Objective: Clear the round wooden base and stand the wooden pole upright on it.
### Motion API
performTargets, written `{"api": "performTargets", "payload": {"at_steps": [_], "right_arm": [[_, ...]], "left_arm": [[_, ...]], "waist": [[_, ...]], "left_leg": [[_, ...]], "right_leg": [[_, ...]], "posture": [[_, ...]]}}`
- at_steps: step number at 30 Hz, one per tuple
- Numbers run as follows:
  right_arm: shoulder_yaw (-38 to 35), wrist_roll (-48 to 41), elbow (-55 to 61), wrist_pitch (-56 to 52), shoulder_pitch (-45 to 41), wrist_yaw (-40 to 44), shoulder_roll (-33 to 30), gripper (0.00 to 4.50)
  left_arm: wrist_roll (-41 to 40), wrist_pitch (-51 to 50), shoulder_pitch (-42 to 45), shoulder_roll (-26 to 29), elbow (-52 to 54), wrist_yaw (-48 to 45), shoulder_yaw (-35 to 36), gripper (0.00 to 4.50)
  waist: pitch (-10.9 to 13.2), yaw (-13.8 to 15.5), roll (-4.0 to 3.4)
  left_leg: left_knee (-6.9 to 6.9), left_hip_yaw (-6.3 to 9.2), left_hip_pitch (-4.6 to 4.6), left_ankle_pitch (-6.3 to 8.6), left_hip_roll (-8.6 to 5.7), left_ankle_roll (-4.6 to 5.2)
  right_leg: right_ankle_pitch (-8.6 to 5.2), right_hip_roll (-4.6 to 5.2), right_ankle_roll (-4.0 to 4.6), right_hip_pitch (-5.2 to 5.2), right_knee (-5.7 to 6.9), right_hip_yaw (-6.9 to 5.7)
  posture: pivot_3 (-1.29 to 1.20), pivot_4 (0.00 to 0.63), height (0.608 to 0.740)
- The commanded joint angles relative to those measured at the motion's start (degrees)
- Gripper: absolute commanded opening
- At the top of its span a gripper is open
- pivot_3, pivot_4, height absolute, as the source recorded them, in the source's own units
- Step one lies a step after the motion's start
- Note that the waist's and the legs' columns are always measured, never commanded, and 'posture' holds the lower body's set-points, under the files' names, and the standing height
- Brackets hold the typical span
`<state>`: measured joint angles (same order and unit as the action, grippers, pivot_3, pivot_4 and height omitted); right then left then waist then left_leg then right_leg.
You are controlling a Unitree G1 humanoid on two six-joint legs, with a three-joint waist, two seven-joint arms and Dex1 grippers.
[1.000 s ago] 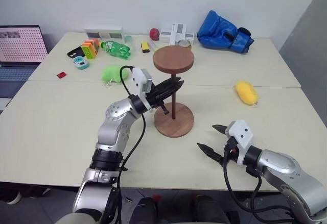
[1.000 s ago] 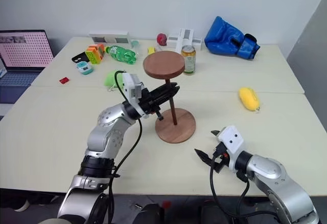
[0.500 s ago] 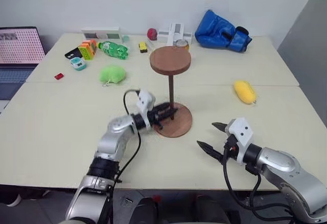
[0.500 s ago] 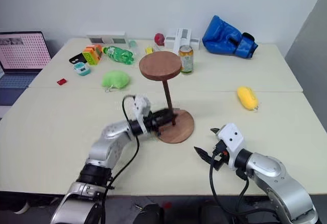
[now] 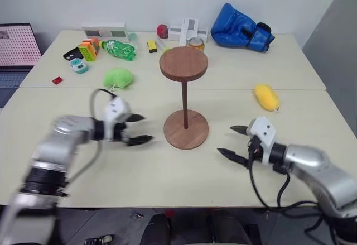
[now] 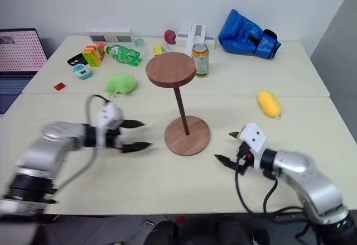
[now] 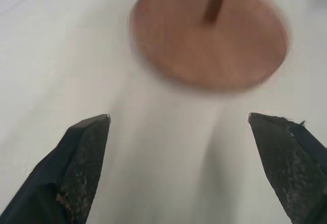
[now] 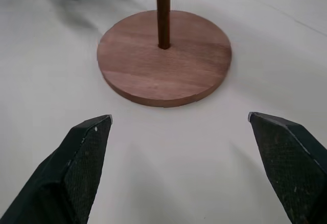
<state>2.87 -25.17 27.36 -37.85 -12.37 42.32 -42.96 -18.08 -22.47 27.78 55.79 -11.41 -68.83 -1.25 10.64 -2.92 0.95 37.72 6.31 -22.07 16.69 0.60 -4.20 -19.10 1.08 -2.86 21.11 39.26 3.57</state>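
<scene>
Pole (image 5: 184,104) stands upright in centre hole of round base (image 5: 186,133), disc end (image 5: 183,63) up top. Base lies flat on bench (image 5: 167,167), nothing else on it.

L claw (image 5: 139,129): fingers wide apart, holding nothing. It sits beside the base on its L side, clear of it, tips aimed toward the base; a gap of bare bench between tips and base rim. L wrist view: base (image 7: 208,43) ahead of the two fingers (image 7: 76,157), pole foot seated at its centre; picture smeared, detail poor.

R claw (image 5: 233,140): fingers wide apart, empty. It sits on the other side of the base, near but not touching, tips aimed toward it. R wrist view: base (image 8: 164,58) straight ahead between the spread fingers (image 8: 82,152), rod (image 8: 163,9) entering the hole squarely, no lean visible.

Other items, all beyond the claws and away from base:
- yellow plush toy (image 5: 267,99), past R claw, well apart
- green plush toy (image 5: 117,77), past L claw
- blue boxing glove (image 5: 240,25), far back on bench
- drink can (image 6: 200,59), behind pole's top disc
- green plastic bottle (image 5: 118,49), lying down, far back beyond L claw
- laptop (image 5: 19,52), at bench's far L edge, screen lit
- small red object (image 5: 57,80), flat on bench beyond L claw; cannot tell what it is
</scene>
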Motion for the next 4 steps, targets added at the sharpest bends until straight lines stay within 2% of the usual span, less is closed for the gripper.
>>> {"api": "performTargets", "payload": {"at_steps": [1, 4], "right_arm": [[-2.4, -3.0, -3.3, 0.5, -4.4, 6.7, -2.8, 4.50], [-1.9, -2.0, -6.9, 2.2, -5.9, 10.2, -4.4, 4.50]], "left_arm": [[-2.4, -2.6, 0.1, 4.2, 1.1, -4.0, 4.1, 4.45], [-0.8, 0.2, -1.6, 6.0, 0.5, -4.9, 5.3, 4.45]], "waist": [[0.1, 0.3, -0.06], [0.1, 0.5, -0.08]], "left_leg": [[-0.01, 0.02, -0.06, 0.00, 0.01, 0.00], [0.03, 0.04, -0.43, 0.00, 0.02, -0.01]], "right_leg": [[0.00, 0.00, 0.00, 0.01, -0.08, -0.03], [-0.01, 0.06, -0.02, 0.24, -0.16, -0.13]], "posture": [[0.00, 0.150, 0.740], [0.00, 0.150, 0.740]]}}
